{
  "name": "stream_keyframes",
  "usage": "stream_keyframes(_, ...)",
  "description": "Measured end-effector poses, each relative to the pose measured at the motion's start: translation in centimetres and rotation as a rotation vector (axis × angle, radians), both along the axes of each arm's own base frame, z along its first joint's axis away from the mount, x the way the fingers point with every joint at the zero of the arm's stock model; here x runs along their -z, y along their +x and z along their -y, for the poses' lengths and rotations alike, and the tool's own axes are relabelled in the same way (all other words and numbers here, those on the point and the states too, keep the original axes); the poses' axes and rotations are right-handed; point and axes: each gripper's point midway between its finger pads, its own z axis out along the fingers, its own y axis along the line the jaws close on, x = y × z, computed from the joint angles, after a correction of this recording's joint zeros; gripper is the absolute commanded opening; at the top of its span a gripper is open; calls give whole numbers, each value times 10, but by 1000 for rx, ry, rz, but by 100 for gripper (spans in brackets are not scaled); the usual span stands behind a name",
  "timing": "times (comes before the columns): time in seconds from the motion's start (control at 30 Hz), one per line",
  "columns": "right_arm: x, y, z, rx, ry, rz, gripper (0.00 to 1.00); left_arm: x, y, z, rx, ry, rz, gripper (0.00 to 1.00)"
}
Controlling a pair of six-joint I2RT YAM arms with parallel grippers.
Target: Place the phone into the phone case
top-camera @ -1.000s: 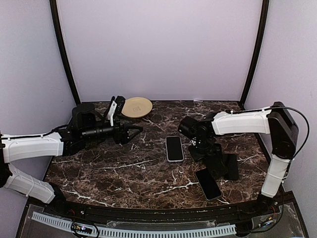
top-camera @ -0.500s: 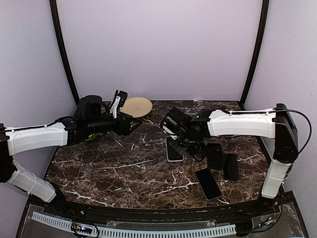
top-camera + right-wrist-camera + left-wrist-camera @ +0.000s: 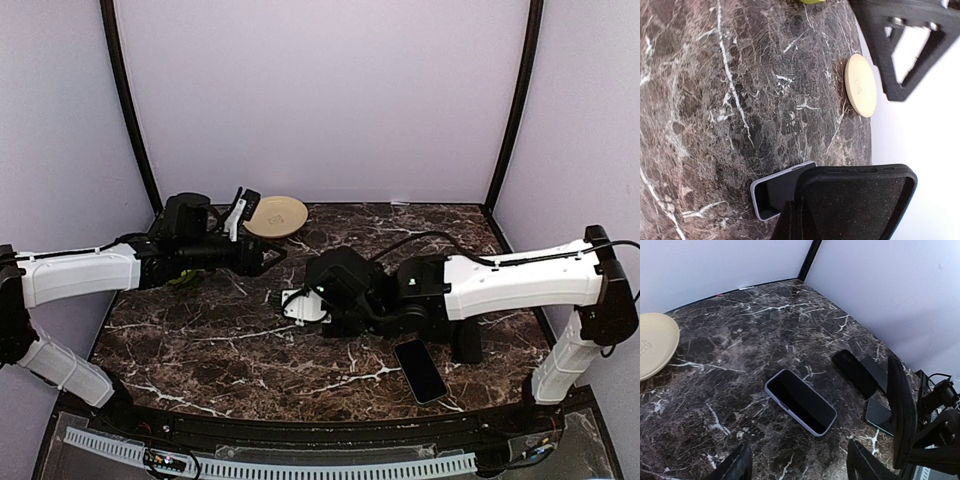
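A phone with a pale lilac rim (image 3: pixel 800 402) lies screen up on the dark marble table. My right gripper (image 3: pixel 335 292) is shut on a black phone case (image 3: pixel 860 205) and holds it tilted well above the phone (image 3: pixel 771 196), covering its far part. In the left wrist view the held case (image 3: pixel 902 415) stands on edge to the right of the phone. In the top view my right arm hides the phone. My left gripper (image 3: pixel 800 472) is open and empty, above the table to the left of the phone; it also shows in the top view (image 3: pixel 262 256).
A beige plate (image 3: pixel 277 216) sits at the back left. Two more black cases (image 3: pixel 856 372) lie right of the phone, one showing in the top view (image 3: pixel 466 340). A second, dark-rimmed phone (image 3: pixel 420 370) lies near the front. A green object (image 3: pixel 185 277) lies under my left arm.
My right arm has swung left from the cases on the right to the table's middle, carrying the black case over the phone. My left arm has shifted slightly toward the back.
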Motion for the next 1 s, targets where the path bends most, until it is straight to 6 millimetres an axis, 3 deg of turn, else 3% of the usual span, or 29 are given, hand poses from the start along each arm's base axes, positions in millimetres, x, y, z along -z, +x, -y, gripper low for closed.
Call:
stream_keyframes(0.43,26,-11,3,-142,-330,276,0,-18,-64,44,415,-117,-59,69)
stream_keyframes(0.7,28,-10,0,-168,-385,332,0,-2,-88,57,509,-84,-96,46)
stream_keyframes(0.83,23,-11,-3,-174,-383,361,0,6,-89,59,512,-67,-119,22)
stream_keyframes(0.9,23,-12,-5,-179,-382,368,0,9,-88,60,513,-62,-126,5)
stream_keyframes(1.0,23,-14,-6,-186,-387,376,0,10,-85,60,502,-52,-118,0)
